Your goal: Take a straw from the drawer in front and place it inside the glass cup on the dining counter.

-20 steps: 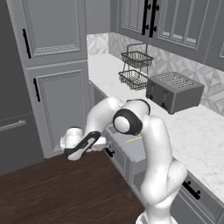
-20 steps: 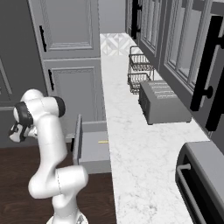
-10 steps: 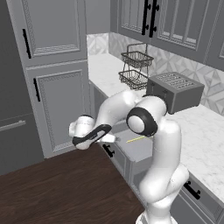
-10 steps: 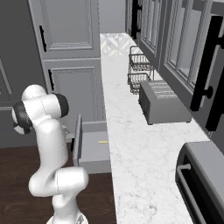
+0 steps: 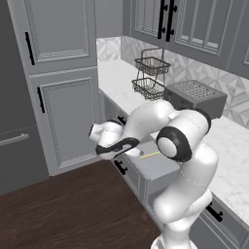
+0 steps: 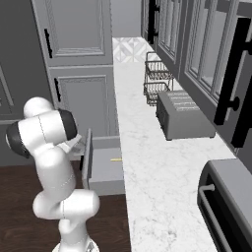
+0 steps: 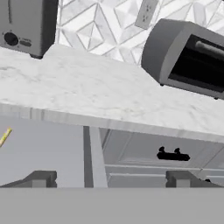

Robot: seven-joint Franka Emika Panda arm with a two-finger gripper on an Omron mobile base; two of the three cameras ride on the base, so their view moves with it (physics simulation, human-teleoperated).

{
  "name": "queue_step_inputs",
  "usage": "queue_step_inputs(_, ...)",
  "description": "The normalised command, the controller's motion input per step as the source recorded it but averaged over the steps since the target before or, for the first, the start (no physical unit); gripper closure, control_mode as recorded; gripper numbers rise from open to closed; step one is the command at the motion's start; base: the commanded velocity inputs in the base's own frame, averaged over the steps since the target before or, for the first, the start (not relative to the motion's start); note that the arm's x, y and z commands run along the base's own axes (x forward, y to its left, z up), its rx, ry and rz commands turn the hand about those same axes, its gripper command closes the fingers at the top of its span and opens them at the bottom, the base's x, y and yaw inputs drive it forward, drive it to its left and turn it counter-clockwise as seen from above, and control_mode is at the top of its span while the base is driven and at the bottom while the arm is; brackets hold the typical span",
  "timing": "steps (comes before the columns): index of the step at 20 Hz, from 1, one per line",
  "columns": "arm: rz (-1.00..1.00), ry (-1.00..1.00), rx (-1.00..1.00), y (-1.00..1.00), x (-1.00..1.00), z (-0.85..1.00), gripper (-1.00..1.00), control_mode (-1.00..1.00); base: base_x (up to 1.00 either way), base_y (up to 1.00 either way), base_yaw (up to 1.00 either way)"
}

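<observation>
I'm seeing the gripper (image 7: 111, 178) hanging wide open and empty just outside the open drawer (image 5: 156, 168); 1 straw (image 5: 150, 155) is lying inside, near the toaster (image 5: 195, 98).

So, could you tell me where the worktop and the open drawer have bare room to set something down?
The marble worktop lies bare between the toaster and the toaster oven, and along its front edge. The drawer holds just the straw, with grey floor free around it. It is crowded at the wire basket stand.
</observation>
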Motion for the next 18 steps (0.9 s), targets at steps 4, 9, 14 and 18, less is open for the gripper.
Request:
queue_step_inputs(4, -0.06, -0.17, 0.24, -0.26, 0.07, 0.01, -1.0, -1.0, 0.0, 0.0, 0.0)
queue_step_inputs(9, -0.05, -0.1, 0.24, -0.16, 0.05, 0.0, -1.0, -1.0, 0.0, 0.0, 0.0)
queue_step_inputs(14, -0.03, -0.15, 0.24, -0.15, 0.03, 0.0, -1.0, -1.0, 0.0, 0.0, 0.0)
queue_step_inputs(18, 0.02, -0.14, 0.22, -0.29, 0.12, 0.0, -1.0, -1.0, 0.0, 0.0, 0.0)
